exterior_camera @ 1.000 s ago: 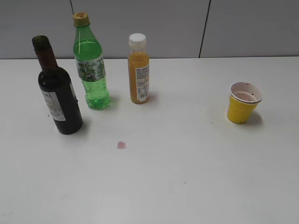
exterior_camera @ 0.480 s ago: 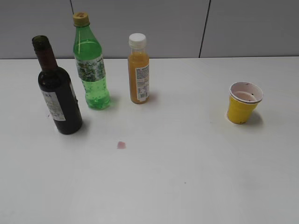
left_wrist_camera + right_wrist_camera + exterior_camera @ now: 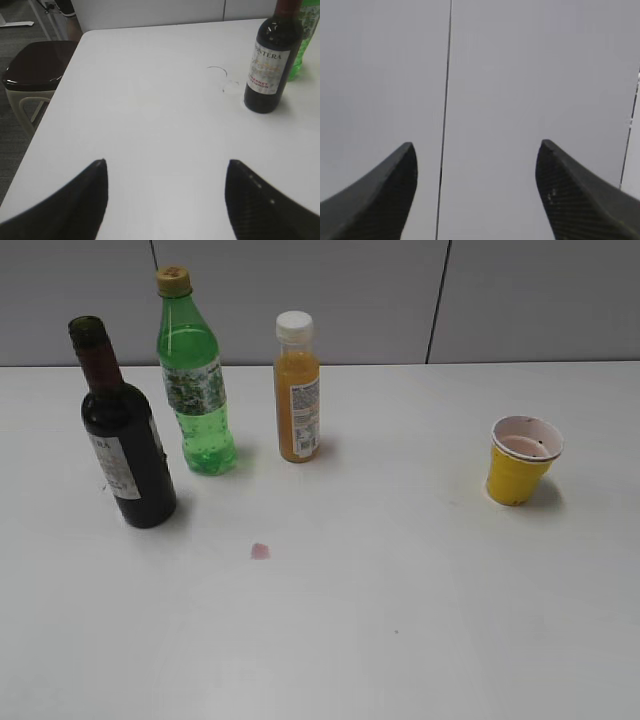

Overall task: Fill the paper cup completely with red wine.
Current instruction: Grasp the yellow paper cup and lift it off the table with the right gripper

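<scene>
While the cup (image 3: pixel 522 460) stood upright at the table's (image 3: pixel 400 620) right, well apart from the wine bottle (image 3: pixel 122 430) at left, a long carry risked spills. Only the left wrist view showed the left gripper (image 3: pixel 165 170), jaws wide and empty, near the bottle; the right gripper (image 3: pixel 476 150), equally wide and empty, faced a wall.

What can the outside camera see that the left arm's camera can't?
Only the exterior view shows the paper cup, the orange juice bottle, and a small pink spot on the table. Only the left wrist view shows the open left gripper, empty, and a dark stool beside the table. Both show the wine bottle and the green bottle.
</scene>
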